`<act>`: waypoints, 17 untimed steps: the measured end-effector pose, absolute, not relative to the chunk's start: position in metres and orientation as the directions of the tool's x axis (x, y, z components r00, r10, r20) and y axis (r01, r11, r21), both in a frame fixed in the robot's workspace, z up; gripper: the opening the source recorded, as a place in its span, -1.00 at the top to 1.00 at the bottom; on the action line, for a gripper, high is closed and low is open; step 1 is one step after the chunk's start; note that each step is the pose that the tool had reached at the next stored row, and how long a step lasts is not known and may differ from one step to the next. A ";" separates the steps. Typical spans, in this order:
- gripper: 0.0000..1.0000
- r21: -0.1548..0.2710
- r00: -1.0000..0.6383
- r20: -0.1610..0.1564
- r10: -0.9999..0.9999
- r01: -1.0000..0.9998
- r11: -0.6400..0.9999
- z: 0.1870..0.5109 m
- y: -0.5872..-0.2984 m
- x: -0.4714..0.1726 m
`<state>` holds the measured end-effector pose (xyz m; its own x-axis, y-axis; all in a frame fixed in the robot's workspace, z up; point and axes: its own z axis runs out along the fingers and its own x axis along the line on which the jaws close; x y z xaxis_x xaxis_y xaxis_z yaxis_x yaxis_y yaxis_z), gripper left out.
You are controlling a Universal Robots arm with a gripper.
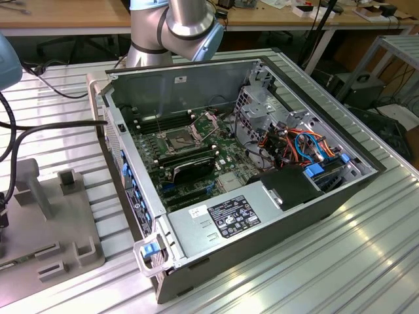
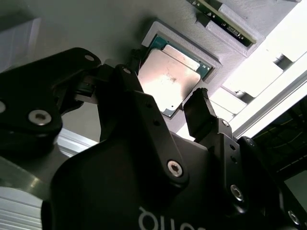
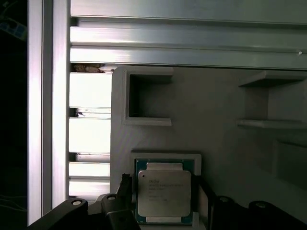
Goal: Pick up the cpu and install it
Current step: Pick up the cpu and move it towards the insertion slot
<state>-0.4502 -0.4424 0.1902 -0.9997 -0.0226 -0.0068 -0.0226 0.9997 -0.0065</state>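
Shows the gripper (image 2: 167, 79) poised over the cpu (image 3: 164, 191) — a flat grey square chip seated in the raised pocket (image 3: 165, 155) of a pale grey holder (image 3: 216, 110). Holds nothing. Has the fingers (image 2: 199, 103) spread wider than the chip, one to each side, apart from its edges. Places the cpu squarely between the fingers and just beyond their tips in both wrist views. Looks a little longer one way than the other, with the long edges facing the fingers, so closing would probably meet those two edges. In the exterior view, sets the motherboard socket (image 1: 180, 139) inside the open computer case (image 1: 340, 196) — well apart from the fingers and, as far as can be judged, not yet filled.
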 end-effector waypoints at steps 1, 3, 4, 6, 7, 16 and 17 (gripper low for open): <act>-0.27 -0.007 -1.000 -0.007 -0.023 -0.023 1.000 0.190 -0.442 -0.450; -0.27 -0.006 -1.000 -0.007 -0.023 -0.023 1.000 0.190 -0.442 -0.450; -0.27 -0.007 -1.000 -0.007 -0.024 -0.024 1.000 0.191 -0.442 -0.450; -0.27 -0.007 -1.000 -0.007 -0.025 -0.025 1.000 0.191 -0.442 -0.450; -0.27 -0.007 -1.000 -0.007 -0.025 -0.025 1.000 0.191 -0.442 -0.450; -0.27 -0.007 -1.000 -0.006 -0.027 -0.027 1.000 0.192 -0.442 -0.450; -0.27 -0.007 -1.000 -0.007 -0.027 -0.027 1.000 0.192 -0.442 -0.450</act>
<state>-0.4502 -0.4423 0.1924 -0.9996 -0.0273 -0.0065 -0.0273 0.9996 -0.0066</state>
